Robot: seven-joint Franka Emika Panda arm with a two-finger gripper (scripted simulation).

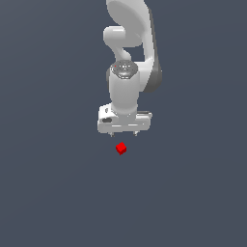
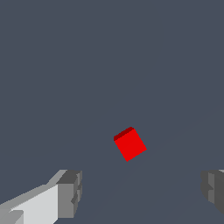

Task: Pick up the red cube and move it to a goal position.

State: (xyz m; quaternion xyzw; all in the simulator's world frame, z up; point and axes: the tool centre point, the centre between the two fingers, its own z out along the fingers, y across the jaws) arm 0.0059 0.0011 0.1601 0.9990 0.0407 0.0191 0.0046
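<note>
Tabletop (image 1: pixel 48 193): flat, uniform dark grey-blue surface. Fills the whole background in both views; no edges or markings visible.

Arm (image 1: pixel 130 58): white Panda w/ grey joint sections. Enters from the top of the exterior view and points downward, wrist approx. vertical. The round flange cap faces the camera. Below it sits the wide white hand body, w/ its long axis running across the exterior view.

Gripper (image 1: pixel 124 133): hangs under the hand body. In the exterior view only two short dark tips show beneath the white body, apart from each other. Wrist view gives more detail: one grey finger pad (image 2: pixel 70 192) on a white finger base at one lower corner, the other grey pad (image 2: pixel 213 190) at the opposite lower corner. The fingers are spread wide w/ bare tabletop between them, and nothing is held.

Red cube (image 1: pixel 121 148): small, plain, bright red, much smaller than the hand. In the exterior view it appears just below the gripper tips, near the hand's centre line, not touching either finger. In the wrist view the red cube (image 2: pixel 130 144) lies ahead of the gap between the pads, rotated approx. diagonal to the finger line. One darker red side face is visible along its edge. Contact w/ the tabletop can't be confirmed from either view.
</note>
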